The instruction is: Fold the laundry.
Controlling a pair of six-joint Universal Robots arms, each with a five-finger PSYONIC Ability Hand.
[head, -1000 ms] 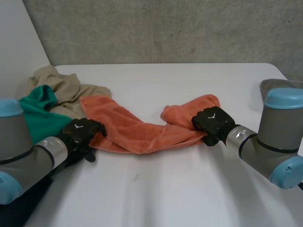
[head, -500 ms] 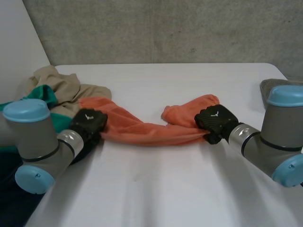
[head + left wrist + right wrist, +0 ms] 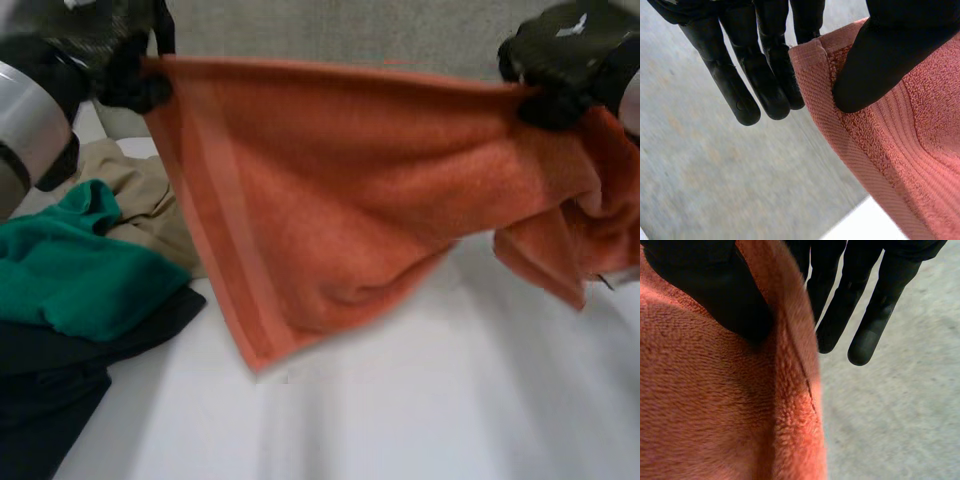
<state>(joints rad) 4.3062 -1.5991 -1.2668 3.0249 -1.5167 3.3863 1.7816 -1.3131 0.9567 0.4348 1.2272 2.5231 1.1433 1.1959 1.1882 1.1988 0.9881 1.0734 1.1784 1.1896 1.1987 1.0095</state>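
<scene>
Head view: orange towel (image 3: 330, 200) now aloft.

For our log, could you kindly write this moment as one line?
left hand: pinches orange towel corner | right hand: pinches top edge | towel hangs spread

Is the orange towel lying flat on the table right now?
No, the left hand and the right hand hold the orange towel up by its top edge, so it hangs spread between them.
</scene>
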